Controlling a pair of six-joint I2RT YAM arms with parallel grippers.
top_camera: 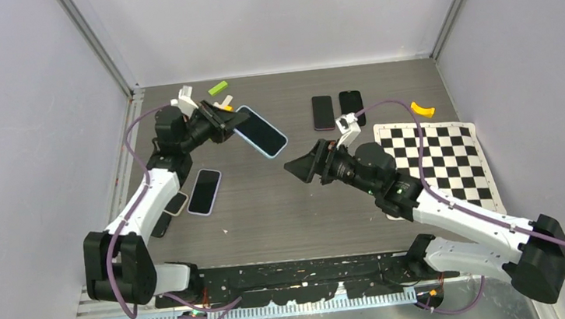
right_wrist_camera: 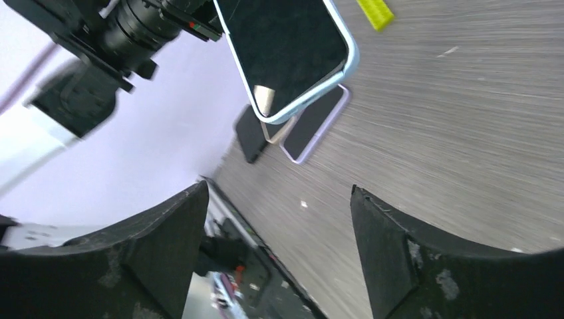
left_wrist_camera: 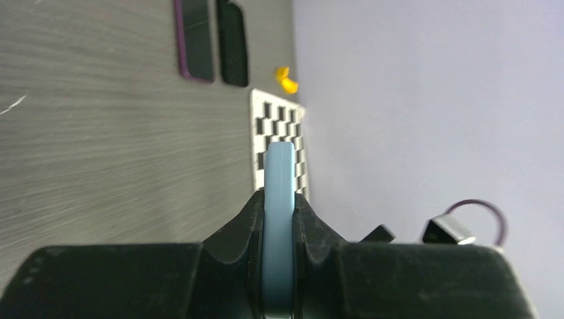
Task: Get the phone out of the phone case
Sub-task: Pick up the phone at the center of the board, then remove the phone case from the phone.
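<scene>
The phone (top_camera: 261,132), dark screen up, sits in a light blue phone case and hangs tilted above the table at the back left. My left gripper (top_camera: 226,123) is shut on its end. In the left wrist view the case's blue edge (left_wrist_camera: 279,166) is pinched between both black fingers of the left gripper (left_wrist_camera: 279,197). My right gripper (top_camera: 296,166) stands open at mid-table, pointing left toward the phone and apart from it. The right wrist view has the cased phone (right_wrist_camera: 286,46) above the wide-open right gripper (right_wrist_camera: 279,199), with nothing between its fingers.
A phone in a lilac case (top_camera: 205,191) and two more phones (top_camera: 176,203) lie at the left. Two dark phones (top_camera: 337,110) lie at the back. A checkerboard sheet (top_camera: 436,160) covers the right side, with a yellow piece (top_camera: 421,108) behind it and a green piece (top_camera: 218,87) at the back left.
</scene>
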